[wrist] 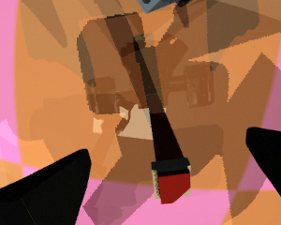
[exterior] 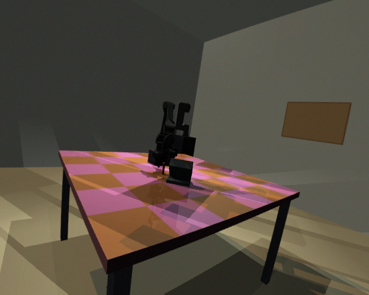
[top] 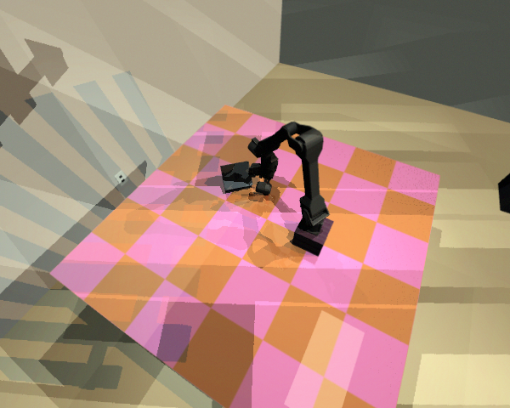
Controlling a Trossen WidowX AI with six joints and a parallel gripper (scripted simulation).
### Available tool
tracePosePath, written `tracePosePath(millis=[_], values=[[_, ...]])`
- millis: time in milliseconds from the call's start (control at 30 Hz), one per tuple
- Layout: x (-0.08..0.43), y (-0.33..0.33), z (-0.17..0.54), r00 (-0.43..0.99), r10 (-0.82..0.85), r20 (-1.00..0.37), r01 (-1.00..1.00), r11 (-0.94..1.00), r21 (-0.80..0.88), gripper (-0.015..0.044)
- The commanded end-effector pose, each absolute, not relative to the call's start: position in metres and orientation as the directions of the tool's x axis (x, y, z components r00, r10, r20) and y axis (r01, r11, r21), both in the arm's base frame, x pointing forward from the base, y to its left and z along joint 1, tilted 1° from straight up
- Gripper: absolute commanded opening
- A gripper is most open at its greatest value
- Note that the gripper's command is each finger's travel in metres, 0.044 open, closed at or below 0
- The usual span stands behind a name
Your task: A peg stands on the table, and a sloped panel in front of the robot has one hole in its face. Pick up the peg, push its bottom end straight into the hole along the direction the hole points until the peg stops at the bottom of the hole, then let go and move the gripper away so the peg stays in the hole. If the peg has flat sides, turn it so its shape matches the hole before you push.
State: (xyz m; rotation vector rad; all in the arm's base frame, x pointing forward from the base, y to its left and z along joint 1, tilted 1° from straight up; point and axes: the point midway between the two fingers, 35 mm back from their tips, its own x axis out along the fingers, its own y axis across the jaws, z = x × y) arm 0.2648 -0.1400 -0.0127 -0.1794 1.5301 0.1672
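The peg [exterior: 163, 168] [wrist: 174, 188] stands upright on the table in the exterior view, slim and dark reddish. In the wrist view its end shows bright red with a dark band, and a dark strip runs up from it. My gripper [top: 260, 178] [exterior: 163, 162] [wrist: 170, 148] is open and empty, pointing down just above the peg, whose red end shows between the two spread fingers, low in the picture. The dark sloped panel [top: 236, 176] [exterior: 180, 170] stands close beside the gripper. Only its blue-grey corner [wrist: 155, 4] shows in the wrist view. I cannot make out its hole.
The table [top: 215, 280] [exterior: 108, 203] has an orange and pink checkered top with shadows and reflections over it. The arm's base [top: 312, 237] stands on it, to the right of the panel in the top view.
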Motion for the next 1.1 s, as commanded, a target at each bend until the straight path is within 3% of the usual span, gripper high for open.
tracePosePath(millis=[0, 167, 700, 1067], values=[[0.264, -0.138, -0.02, 0.033, 0.003, -0.999, -0.216, 0.976, -0.004, 0.044], [0.263, -0.138, -0.024, 0.033, 0.003, -0.999, -0.216, 0.976, -0.004, 0.044], [0.264, -0.139, -0.021, 0.032, -0.003, -0.999, -0.22, 0.975, -0.01, 0.002], [0.265, -0.14, -0.012, 0.032, -0.002, -0.999, -0.219, 0.976, -0.009, 0.0]])
